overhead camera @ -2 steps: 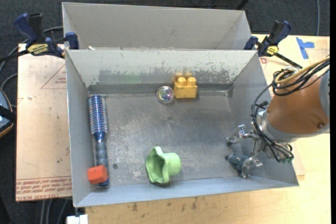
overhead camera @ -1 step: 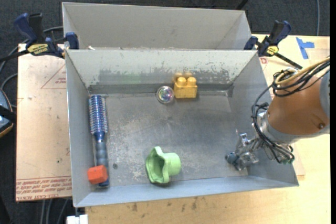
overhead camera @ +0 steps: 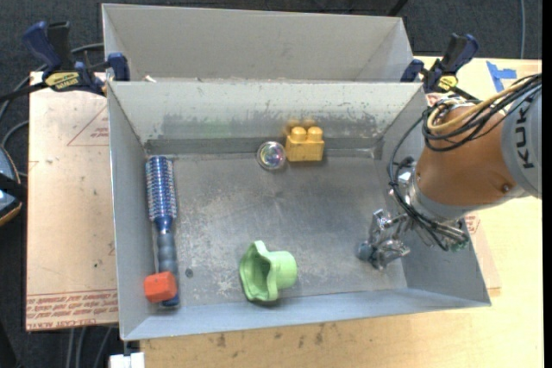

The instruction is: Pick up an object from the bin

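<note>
Where the gripper stands: the gripper (overhead camera: 382,249) hangs low in the right front corner of the bin (overhead camera: 259,99), close to the sloping right wall. It is over bare metal floor, with no thing under it.
Gripper state: I cannot tell whether it is open or closed, and nothing shows held in it.
Green piece: a green cup-shaped thing (overhead camera: 267,271) lies on its side near the front wall, about mid-width. It is well apart to the camera's left of the gripper but is the nearest thing to it.
Yellow block: a yellow block (overhead camera: 304,144) sits at the foot of the back wall, with a shiny silver ball (overhead camera: 272,155) just beside it.
Brush: a blue ribbed brush (overhead camera: 160,190) with a separate orange block against its handle lies along the left wall, farthest from the gripper.
Step in hand: by my judgement, a thing has yet to be chosen and the gripper brought over it; no pick has begun.
Doing it well: rise clear of the right wall, then cross to the green piece and centre over its body rather than its rim. Turn the wrist so the grip spans its narrower width, then come straight down.
Risks: closing in the corner would likely catch nothing or scrape the wall. The ball may roll away, and the block has little room behind it.
</note>
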`<action>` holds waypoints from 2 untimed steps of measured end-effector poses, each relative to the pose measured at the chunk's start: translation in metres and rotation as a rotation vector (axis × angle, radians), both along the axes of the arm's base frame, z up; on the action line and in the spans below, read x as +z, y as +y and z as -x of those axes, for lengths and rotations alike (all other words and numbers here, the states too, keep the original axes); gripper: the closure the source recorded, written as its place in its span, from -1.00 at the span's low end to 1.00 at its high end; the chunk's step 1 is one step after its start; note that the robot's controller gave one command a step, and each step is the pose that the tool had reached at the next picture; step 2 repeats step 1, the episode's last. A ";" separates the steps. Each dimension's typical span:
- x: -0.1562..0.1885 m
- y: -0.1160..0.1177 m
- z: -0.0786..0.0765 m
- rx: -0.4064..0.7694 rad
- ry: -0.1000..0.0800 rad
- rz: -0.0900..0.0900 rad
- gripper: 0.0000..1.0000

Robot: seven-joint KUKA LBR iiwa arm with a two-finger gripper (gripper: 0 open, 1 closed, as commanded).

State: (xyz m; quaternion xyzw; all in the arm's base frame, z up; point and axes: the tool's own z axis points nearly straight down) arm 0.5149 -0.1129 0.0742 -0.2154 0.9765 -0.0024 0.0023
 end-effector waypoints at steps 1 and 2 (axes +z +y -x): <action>0.198 -0.019 0.003 0.213 -0.005 0.000 1.00; 0.198 -0.019 0.003 0.213 -0.005 0.000 1.00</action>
